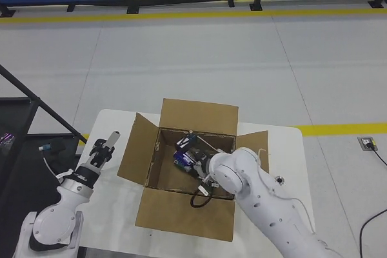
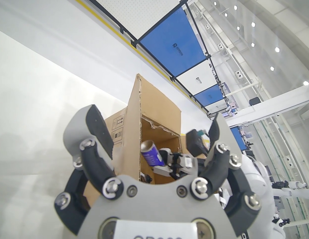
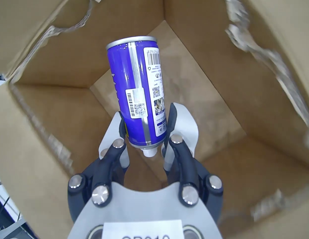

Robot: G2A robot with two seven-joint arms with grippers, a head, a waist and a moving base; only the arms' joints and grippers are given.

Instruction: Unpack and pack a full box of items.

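Observation:
An open cardboard box (image 1: 200,119) stands in the middle of the white table with its flaps spread. My right gripper (image 3: 145,120) is inside the box, shut on a blue spray can (image 3: 138,88) near its capped end; the can's silver base points toward the box's left side. The can (image 1: 184,158) and the right gripper (image 1: 197,160) also show in the top view. From the left wrist view, the can (image 2: 150,154) is visible through the gap at the box's corner. My left gripper (image 2: 157,133) is open and holds nothing, left of the box (image 2: 154,115); in the top view it (image 1: 103,151) sits above the table's left part.
My right wrist's black cable (image 1: 200,197) hangs over the box near its front wall. A black frame and dark stand (image 1: 26,138) are beside the table's left edge. The table (image 1: 284,161) is bare right of the box and at the front left (image 1: 109,213).

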